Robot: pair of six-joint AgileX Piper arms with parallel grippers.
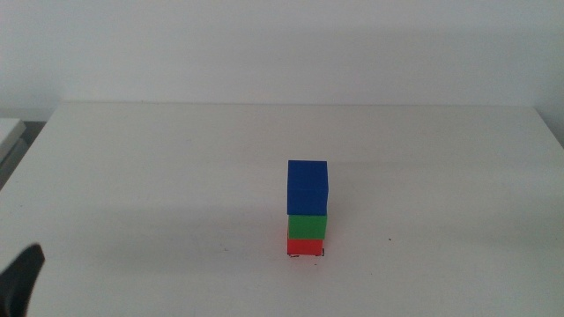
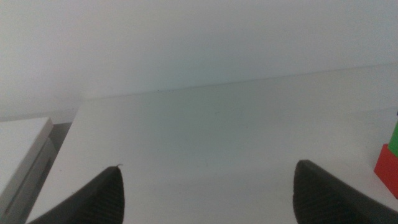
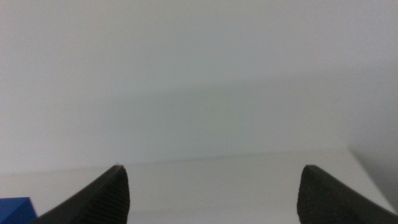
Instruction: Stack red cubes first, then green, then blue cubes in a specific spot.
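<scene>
In the middle view a stack stands near the table's centre: the red cube [image 1: 306, 247] at the bottom, the green cube [image 1: 307, 226] on it, the blue cube [image 1: 307, 187] on top. Black corner marks of the spot [image 1: 321, 254] show around the red cube's base. My left gripper [image 2: 208, 199] is open and empty; it waits at the bottom left edge of the middle view [image 1: 22, 277]. Its wrist view shows the edge of the red cube [image 2: 388, 165] and green cube [image 2: 394, 134]. My right gripper [image 3: 214, 196] is open and empty, out of the middle view; its wrist view shows a corner of the blue cube [image 3: 15, 207].
The white table [image 1: 176, 176] runs to a far edge against a white wall. A pale grey block [image 1: 9, 132] lies off the table's left side, also seen in the left wrist view [image 2: 22, 146].
</scene>
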